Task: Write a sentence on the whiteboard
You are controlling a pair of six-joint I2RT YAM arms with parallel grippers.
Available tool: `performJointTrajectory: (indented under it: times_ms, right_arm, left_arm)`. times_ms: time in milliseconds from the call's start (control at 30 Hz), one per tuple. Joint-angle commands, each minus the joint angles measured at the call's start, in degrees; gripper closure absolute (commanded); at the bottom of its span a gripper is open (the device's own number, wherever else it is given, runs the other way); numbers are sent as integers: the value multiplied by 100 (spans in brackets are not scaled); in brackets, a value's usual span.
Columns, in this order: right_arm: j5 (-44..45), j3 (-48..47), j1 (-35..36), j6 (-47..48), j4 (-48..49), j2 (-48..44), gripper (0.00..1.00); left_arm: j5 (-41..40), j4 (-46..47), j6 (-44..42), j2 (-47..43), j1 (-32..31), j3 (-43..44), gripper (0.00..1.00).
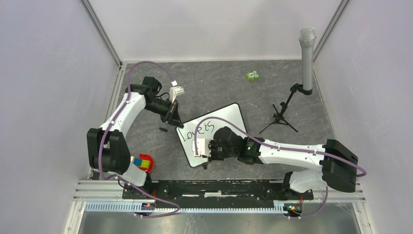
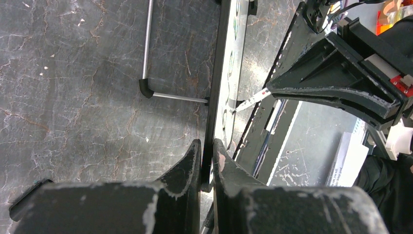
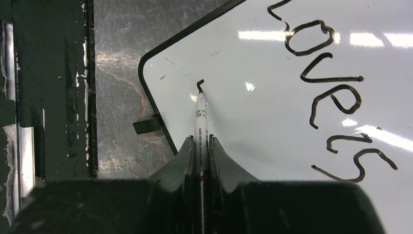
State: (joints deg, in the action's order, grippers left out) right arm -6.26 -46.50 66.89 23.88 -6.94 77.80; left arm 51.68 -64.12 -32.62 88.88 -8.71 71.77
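Observation:
The whiteboard [image 1: 229, 119] lies tilted at the table's middle, white with a thin black frame. Black letters [image 1: 197, 130] reading "Love is" run along its upper line; they also show in the right wrist view [image 3: 331, 92]. My left gripper [image 1: 175, 120] is shut on the board's upper left corner; in the left wrist view its jaws [image 2: 208, 151] pinch the black frame [image 2: 218, 63] edge-on. My right gripper [image 3: 201, 144] is shut on a thin white marker [image 3: 200, 114]. The marker tip touches the board beside a small new hook-shaped stroke [image 3: 200, 85] near the lower left corner.
A microphone on a small black tripod [image 1: 306, 58] stands at the back right. A small green object [image 1: 252, 75] lies at the back. A red bowl with coloured blocks [image 1: 143, 163] sits by the left arm's base. A small black piece [image 1: 163, 129] lies left of the board.

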Motion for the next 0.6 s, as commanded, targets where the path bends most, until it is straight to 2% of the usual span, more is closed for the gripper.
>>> performJointTrajectory:
  times_ms: [0,567]
  right_arm:
    - [190,63,-265,124,-126,-209,100]
    - [34,-437,-379,152,-194,-12,100]
  left_arm:
    - [-57,-34,-95,34,-17,-9,98]
    - [-68,-31,-108,69,-17,13,98]
